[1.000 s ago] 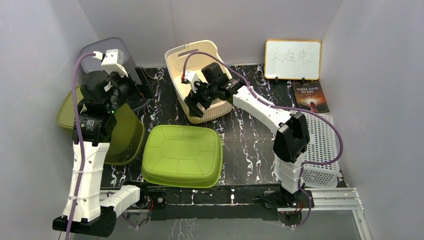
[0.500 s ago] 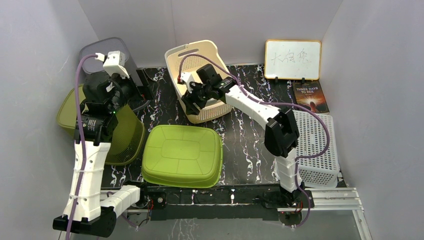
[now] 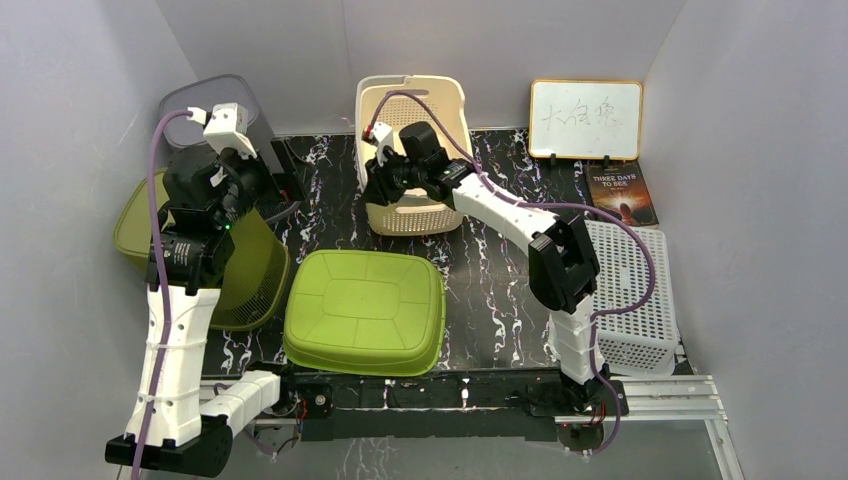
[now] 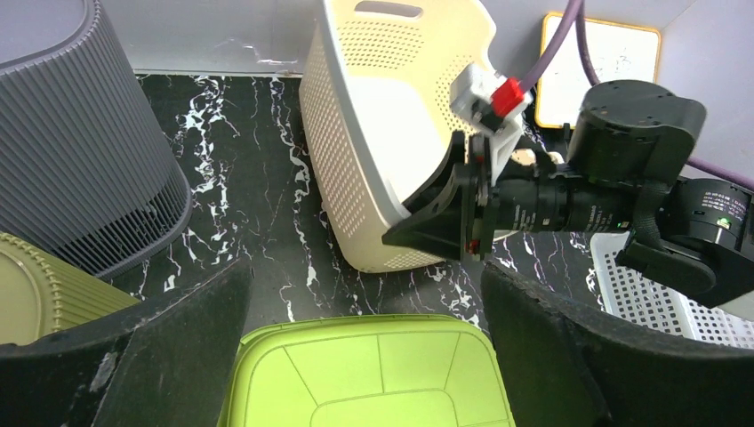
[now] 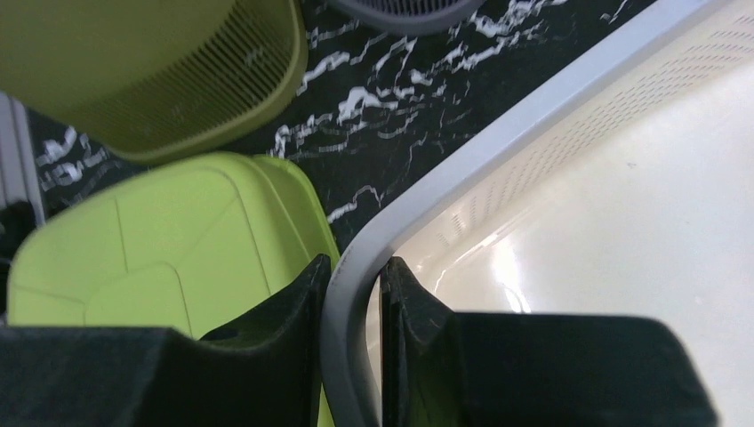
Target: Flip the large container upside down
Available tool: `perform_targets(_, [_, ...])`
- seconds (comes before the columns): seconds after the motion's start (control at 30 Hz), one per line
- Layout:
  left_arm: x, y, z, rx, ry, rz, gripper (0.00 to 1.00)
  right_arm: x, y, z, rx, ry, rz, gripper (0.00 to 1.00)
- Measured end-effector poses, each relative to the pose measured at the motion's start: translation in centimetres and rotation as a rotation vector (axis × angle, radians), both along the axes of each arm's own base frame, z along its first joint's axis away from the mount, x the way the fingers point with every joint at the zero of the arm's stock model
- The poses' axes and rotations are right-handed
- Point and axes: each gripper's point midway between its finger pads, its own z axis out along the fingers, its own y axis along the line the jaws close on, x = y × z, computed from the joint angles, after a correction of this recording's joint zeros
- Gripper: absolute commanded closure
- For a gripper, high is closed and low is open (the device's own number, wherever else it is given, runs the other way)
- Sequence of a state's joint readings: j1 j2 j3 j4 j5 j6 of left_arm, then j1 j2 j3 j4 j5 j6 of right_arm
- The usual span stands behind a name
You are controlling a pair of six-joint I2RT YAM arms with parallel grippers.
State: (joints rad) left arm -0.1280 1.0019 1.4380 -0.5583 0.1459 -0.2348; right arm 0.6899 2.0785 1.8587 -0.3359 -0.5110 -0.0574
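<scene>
The large container (image 3: 415,105) is a cream perforated basket at the back middle of the table. It stands tilted on its lower edge, its side wall (image 4: 382,133) facing the left wrist view. My right gripper (image 3: 385,185) is shut on its near rim, the grey-white rim pinched between the two black fingers (image 5: 356,264), with the smooth inside of the container (image 5: 622,178) to the right. My left gripper (image 3: 255,195) hangs open over the table's left part. Nothing sits between its fingers (image 4: 364,271).
A lime green container (image 3: 365,310) lies upside down at the front middle. An olive basket (image 3: 250,270) and a grey ribbed bin (image 3: 215,100) stand at the left. A white mesh basket (image 3: 635,290), a book (image 3: 620,195) and a whiteboard (image 3: 585,118) are at the right.
My right gripper has shut on the container's rim. The container has swung from a leftward slant to stand squarer and a bit further right. The left arm has barely moved.
</scene>
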Motion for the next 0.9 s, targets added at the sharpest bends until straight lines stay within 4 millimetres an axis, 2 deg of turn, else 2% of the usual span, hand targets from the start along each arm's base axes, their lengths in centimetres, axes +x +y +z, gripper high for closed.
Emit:
perform_targets(0.2, [-0.2,0.2,-0.1,0.009,0.003,0.006,0.02,1.9,0.9,3.8,0.203,0.035,-0.092,1.0])
perform_targets(0.23, [-0.2,0.2,-0.1,0.01,0.004,0.007,0.02,2.0,1.2,4.5,0.24,0.045,-0.094,0.97])
perform_targets(0.37, [-0.5,0.3,-0.2,0.014,0.005,0.009,0.02,1.6,2.8,5.9,0.337,0.072,-0.085,0.71])
perform_targets(0.43, [-0.6,0.4,-0.3,0.015,0.006,0.01,0.02,1.3,3.4,5.8,0.347,0.095,-0.088,0.67])
perform_targets(0.5, [-0.7,0.4,-0.4,0.02,0.008,0.012,0.02,1.2,4.0,5.3,0.349,0.121,-0.093,0.68])
perform_targets(0.67, [-0.9,0.7,-0.4,0.029,0.005,0.021,0.02,0.4,4.8,1.7,0.313,0.199,-0.107,0.7])
perform_targets(0.9, [-1.0,0.8,-0.4,0.037,0.004,0.022,0.02,0.5,3.8,1.5,0.349,0.234,-0.155,0.49])
